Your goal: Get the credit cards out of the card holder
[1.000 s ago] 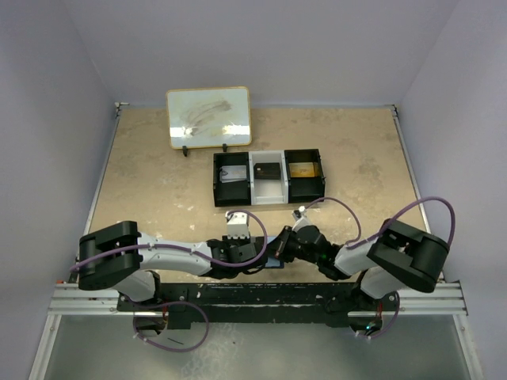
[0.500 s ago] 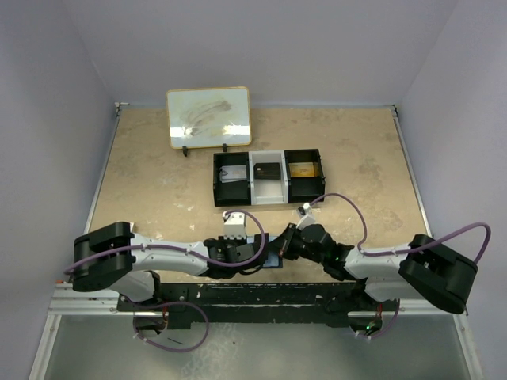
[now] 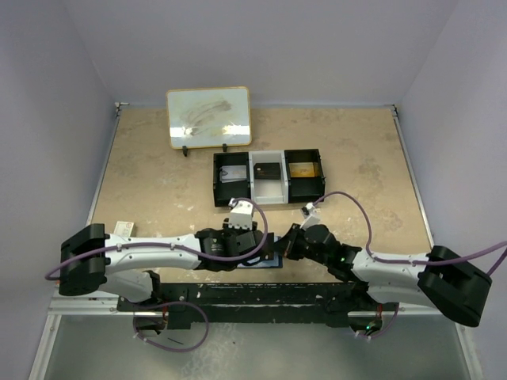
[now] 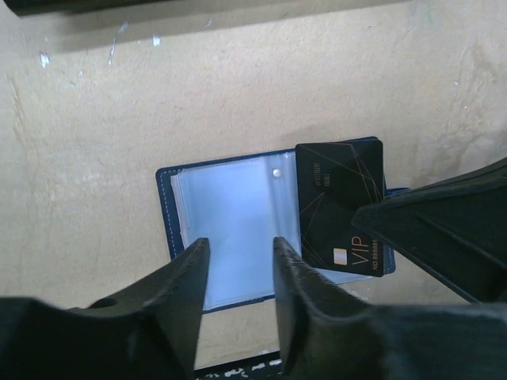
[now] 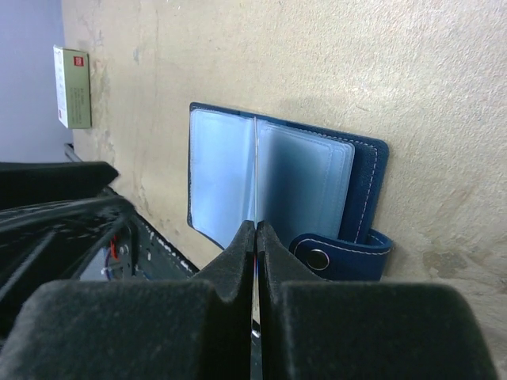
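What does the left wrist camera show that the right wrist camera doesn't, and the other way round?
Only the left wrist view: the printed face of the black card, and the left gripper standing open. Only the right wrist view: a small box, the snap tab, and the right gripper shut on that card, seen edge-on. Both: the open card holder.

Beige table (image 3: pixel 158 182): card holder (image 4: pixel 230 206), tray (image 3: pixel 216 182), box (image 5: pixel 73 87), whiteboard (image 3: pixel 209 117).

Left arm (image 3: pixel 154 250), right arm (image 3: pixel 392 266) — white links, black joints; purple cables (image 3: pixel 343 193) looping; black tool fingers (image 4: pixel 178 305).
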`<action>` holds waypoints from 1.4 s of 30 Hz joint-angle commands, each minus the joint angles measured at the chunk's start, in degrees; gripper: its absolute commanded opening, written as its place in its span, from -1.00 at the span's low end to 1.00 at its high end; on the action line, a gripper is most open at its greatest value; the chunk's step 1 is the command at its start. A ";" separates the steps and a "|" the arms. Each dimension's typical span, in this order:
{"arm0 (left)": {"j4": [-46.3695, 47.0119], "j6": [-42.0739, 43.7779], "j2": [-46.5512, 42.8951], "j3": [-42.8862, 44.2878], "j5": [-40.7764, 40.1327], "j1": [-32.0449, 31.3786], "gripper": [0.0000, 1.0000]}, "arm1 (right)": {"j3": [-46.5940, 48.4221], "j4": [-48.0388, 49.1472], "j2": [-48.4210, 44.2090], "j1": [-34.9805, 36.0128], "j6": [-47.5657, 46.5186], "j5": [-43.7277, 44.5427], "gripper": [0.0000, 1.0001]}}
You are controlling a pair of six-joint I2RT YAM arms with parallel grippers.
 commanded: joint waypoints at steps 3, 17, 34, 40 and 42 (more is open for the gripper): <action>-0.06 15.51 -5.85 6.48 9.72 8.46 0.05 | 2.13 -0.72 -3.84 -0.19 -3.75 2.44 -1.00; -6.47 29.96 -17.10 7.59 18.08 40.85 0.42 | 6.65 -4.18 -11.58 -0.19 -18.46 2.78 -1.00; -5.53 31.12 -26.88 2.90 1.32 45.52 0.44 | 12.33 -4.65 -12.95 -0.19 -45.73 13.88 -1.00; -8.45 30.56 -24.24 5.02 -1.64 45.48 0.46 | 15.07 -2.08 -12.40 -0.19 -66.56 12.09 -1.00; -8.44 30.43 -25.08 4.81 -2.30 45.53 0.48 | 15.23 -0.45 -11.55 -0.18 -71.67 13.04 -1.00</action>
